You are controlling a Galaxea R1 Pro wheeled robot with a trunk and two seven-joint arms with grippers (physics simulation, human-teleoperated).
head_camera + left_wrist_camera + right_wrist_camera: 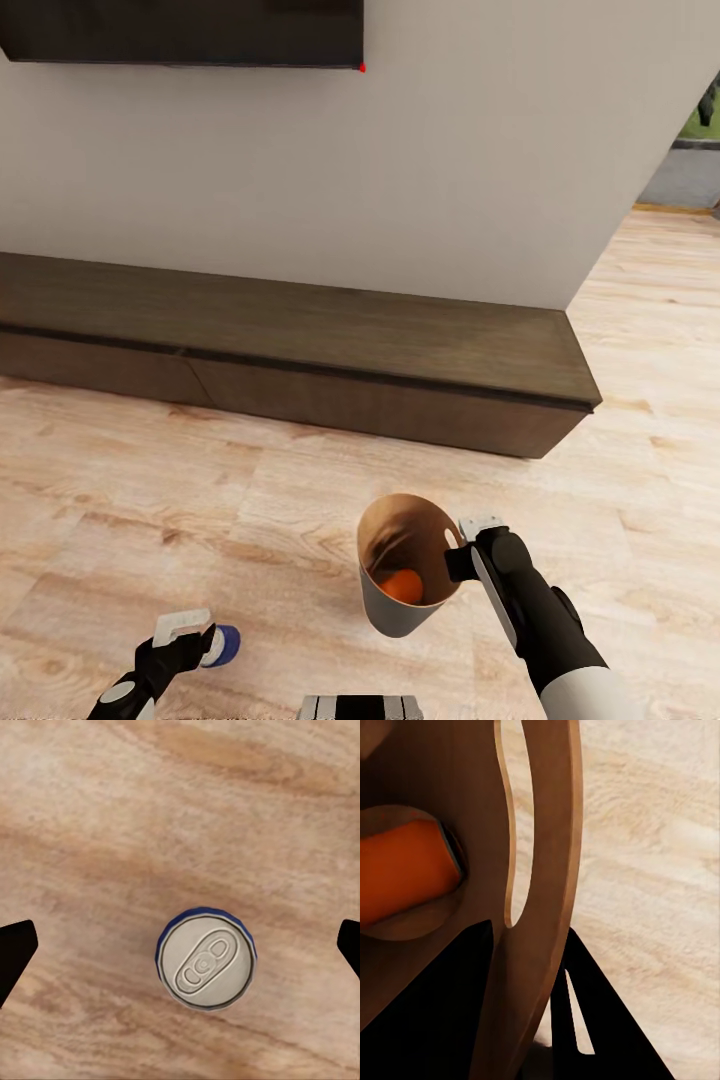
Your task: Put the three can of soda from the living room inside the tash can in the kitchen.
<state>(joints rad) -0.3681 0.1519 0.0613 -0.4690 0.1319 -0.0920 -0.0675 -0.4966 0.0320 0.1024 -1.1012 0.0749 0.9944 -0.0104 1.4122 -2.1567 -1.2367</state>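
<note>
You are facing a white wall (480, 150) with the lower edge of a dark TV (180, 30) at its top and a long, low dark-wood cabinet (300, 360) along its foot. A light wood plank floor (150, 520) spreads in front of it.

Your right gripper (462, 548) holds the bin (395, 610) off the floor, its fingers (592, 1020) clamped across the rim wall, one inside and one outside. The bin is tilted, so its wide mouth and tan-brown inside face up and toward your head camera, while the narrower grey base sits lower down. An orange can (402, 586) lies at the bottom; in the right wrist view it (405, 870) rests on its side, long axis across the bin's floor.

Your left gripper (200, 640) is low at the lower left of the head view, with the blue can (224, 645) just beside its tips. In the left wrist view that can (206, 960) stands upright on the floor, its silver top and pull tab facing the camera, long axis vertical. The left fingers (15, 952) are spread wide apart, one on each side and well clear of the can
</note>
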